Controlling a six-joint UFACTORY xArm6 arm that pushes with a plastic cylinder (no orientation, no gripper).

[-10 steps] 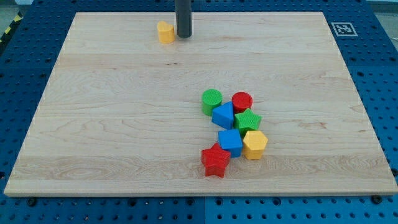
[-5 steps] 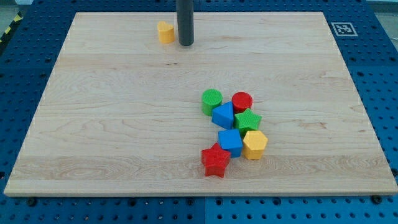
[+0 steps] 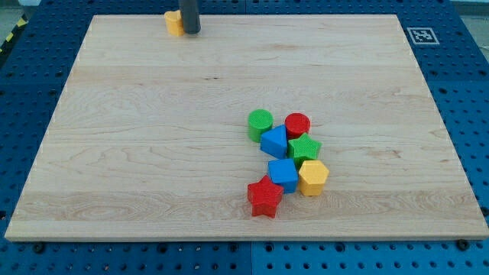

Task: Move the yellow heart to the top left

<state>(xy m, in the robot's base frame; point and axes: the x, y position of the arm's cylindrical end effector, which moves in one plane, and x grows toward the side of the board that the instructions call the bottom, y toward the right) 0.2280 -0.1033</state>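
The yellow heart (image 3: 173, 22) lies at the top edge of the wooden board (image 3: 153, 153), left of centre. My tip (image 3: 190, 31) is right beside it on its right, touching or nearly touching it; the rod hides the heart's right part.
A cluster of blocks sits right of the board's centre: a green cylinder (image 3: 260, 124), a red cylinder (image 3: 297, 124), a blue triangular block (image 3: 274, 142), a green star (image 3: 304, 147), a blue cube (image 3: 283, 174), a yellow hexagon (image 3: 312, 177) and a red star (image 3: 264, 198). A marker tag (image 3: 421, 35) lies at the top right.
The yellow heart has moved left and up to the board's top edge. My tip moved left and up with the heart, staying on its right.
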